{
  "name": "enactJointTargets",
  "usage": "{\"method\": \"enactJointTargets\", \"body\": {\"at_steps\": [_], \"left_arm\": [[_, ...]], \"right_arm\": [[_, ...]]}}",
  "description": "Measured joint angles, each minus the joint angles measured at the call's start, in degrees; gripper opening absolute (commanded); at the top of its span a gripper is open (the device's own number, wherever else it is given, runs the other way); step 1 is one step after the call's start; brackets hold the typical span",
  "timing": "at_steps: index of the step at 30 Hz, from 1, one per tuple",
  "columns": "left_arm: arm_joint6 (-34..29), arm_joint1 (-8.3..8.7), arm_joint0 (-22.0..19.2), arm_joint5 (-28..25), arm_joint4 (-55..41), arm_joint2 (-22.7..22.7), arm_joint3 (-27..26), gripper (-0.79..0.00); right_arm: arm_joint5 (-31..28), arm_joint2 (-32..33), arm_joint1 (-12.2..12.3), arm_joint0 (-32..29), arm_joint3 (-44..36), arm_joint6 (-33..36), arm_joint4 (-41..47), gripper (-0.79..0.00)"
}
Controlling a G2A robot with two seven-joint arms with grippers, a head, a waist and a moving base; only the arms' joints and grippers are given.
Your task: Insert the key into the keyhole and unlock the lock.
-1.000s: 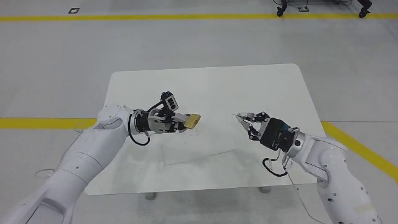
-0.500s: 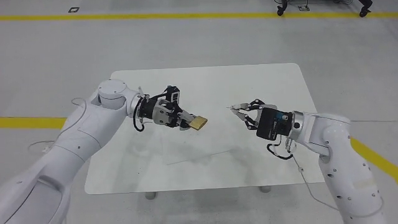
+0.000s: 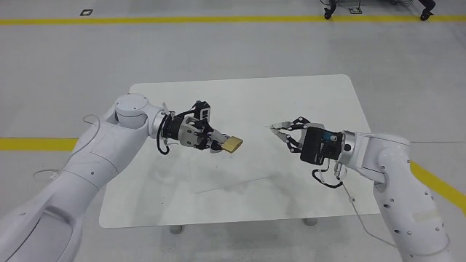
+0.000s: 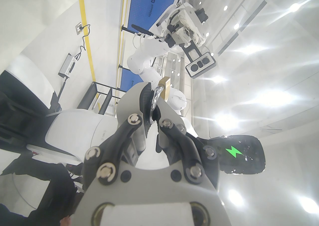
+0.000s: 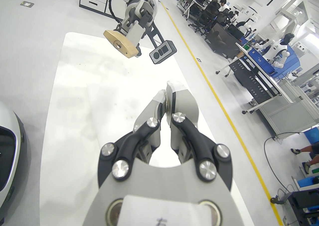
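Left pincer [image 3: 216, 142] clamps the brass lock [image 3: 232, 144] by its shackle; right pincer [image 3: 282, 130] pinches the key [image 3: 271, 126], apart, above the table [image 3: 306, 94].

The top view looks down from overhead onto the table [image 3: 291, 94] and floor [image 3: 218, 44]; the left wrist view sits close behind the left gripper [image 4: 154, 98], facing level across to the right arm, turned on its side; the right wrist view, close behind the right gripper [image 5: 166, 92], faces along the table, sharing it and the lock [image 5: 120, 43] with the top view.
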Motion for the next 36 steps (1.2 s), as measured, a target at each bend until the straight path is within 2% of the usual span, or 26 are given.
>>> {"method": "enactJointTargets", "body": {"at_steps": [18, 25, 36], "left_arm": [[0.00, 0.00, 0.00, 0.00, 0.00, 0.00, 0.00, -0.785], [4.07, 0.12, 1.83, 0.15, -0.68, -1.98, -0.56, -0.785], [6.09, -0.58, 2.15, -1.78, 3.88, -2.56, -1.53, -0.785]], "right_arm": [[0.61, -0.45, 0.08, -0.23, -1.25, 1.31, -1.79, -0.785], [-0.56, -5.64, 0.08, 2.32, -0.52, 6.18, -9.15, -0.785], [3.72, -14.12, -1.10, 5.89, -0.81, 11.93, -12.69, -0.785]]}}
